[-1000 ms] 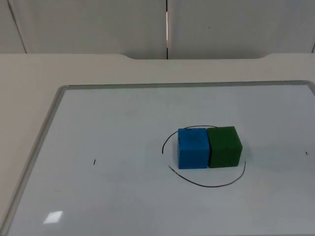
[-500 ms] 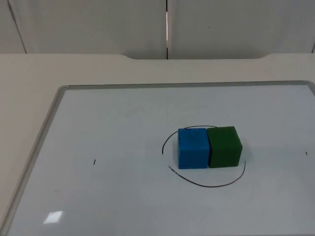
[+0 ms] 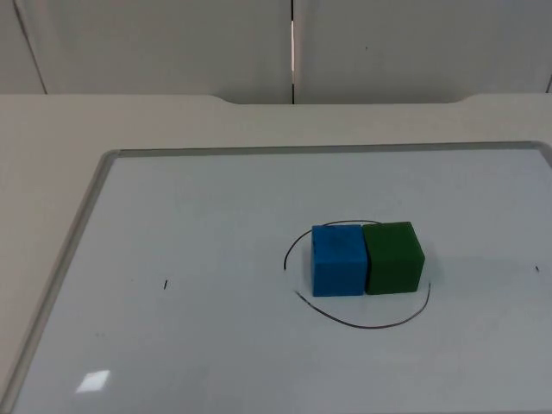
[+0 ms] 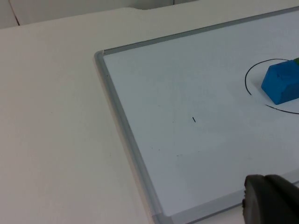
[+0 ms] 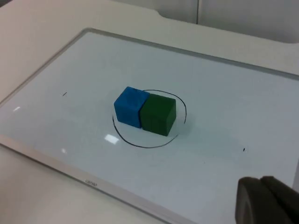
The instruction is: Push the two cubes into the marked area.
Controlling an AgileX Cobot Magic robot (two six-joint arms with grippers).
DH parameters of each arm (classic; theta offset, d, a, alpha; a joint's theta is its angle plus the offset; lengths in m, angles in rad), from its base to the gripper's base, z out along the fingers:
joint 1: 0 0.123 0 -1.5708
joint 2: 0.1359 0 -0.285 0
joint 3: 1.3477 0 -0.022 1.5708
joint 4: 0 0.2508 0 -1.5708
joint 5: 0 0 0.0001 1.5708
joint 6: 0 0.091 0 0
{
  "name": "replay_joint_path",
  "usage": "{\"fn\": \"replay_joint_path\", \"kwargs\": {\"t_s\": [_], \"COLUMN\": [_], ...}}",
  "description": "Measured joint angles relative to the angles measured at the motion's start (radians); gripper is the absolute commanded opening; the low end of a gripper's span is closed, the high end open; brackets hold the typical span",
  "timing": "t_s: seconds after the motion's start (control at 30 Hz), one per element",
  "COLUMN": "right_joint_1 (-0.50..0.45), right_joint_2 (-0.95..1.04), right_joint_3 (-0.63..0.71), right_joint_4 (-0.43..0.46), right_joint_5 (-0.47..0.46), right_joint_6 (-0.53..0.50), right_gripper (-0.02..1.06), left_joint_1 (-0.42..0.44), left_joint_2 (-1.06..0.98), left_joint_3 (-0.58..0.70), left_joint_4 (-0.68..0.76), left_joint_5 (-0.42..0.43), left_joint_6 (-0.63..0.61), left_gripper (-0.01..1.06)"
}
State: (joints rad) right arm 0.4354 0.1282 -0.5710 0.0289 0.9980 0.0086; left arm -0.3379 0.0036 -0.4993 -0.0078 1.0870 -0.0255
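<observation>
**Two cubes side by side inside the drawn ring**

The blue cube and the green cube sit pressed together, flank to flank, on a whiteboard. The blue one is on the left in the top view, the green one on the right. Both are plain, matte blocks of about the same size, with slightly rough edges and no markings. Around them runs a thin black hand-drawn ring, an uneven oval. The line shows along the left side, in front of the cubes and at the right; behind them it is partly hidden by the blocks. Both cubes lie within it, the blue one near its left arc, the green one near its right arc.

The whiteboard lies flat, with a grey metal frame round its edge. Its surface is pale and glossy, catching a small bright reflection of light near the front left. A tiny dark tick mark stands well to the left of the ring, and another speck lies near the right edge. The board rests on a cream-white table, which ends at a grey partition wall with a bright vertical seam.

A black fingertip of the left gripper shows above the board's near frame, well apart from the cubes; a fingertip of the right gripper shows likewise over the board's surface. Whether either is spread or pressed together cannot be told. Both arms wait off the board.
</observation>
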Motion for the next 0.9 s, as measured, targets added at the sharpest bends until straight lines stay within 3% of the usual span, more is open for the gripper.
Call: {"fn": "replay_joint_path", "kwargs": {"t_s": [0.23, 0.9], "right_joint_1": [0.0, 0.006], "right_joint_2": [-0.119, -0.124], "right_joint_3": [0.027, 0.054], "right_joint_4": [0.0, 0.0], "right_joint_5": [0.046, 0.084], "right_joint_6": [-0.009, -0.03], "right_gripper": [0.0, 0.02], "left_joint_1": [0.0, 0.0], "left_joint_2": [0.0, 0.0], "left_joint_3": [0.0, 0.0], "left_joint_4": [0.0, 0.0], "left_joint_5": [0.0, 0.0], "left_joint_6": [0.0, 0.0], "left_gripper": [0.0, 0.0]}}
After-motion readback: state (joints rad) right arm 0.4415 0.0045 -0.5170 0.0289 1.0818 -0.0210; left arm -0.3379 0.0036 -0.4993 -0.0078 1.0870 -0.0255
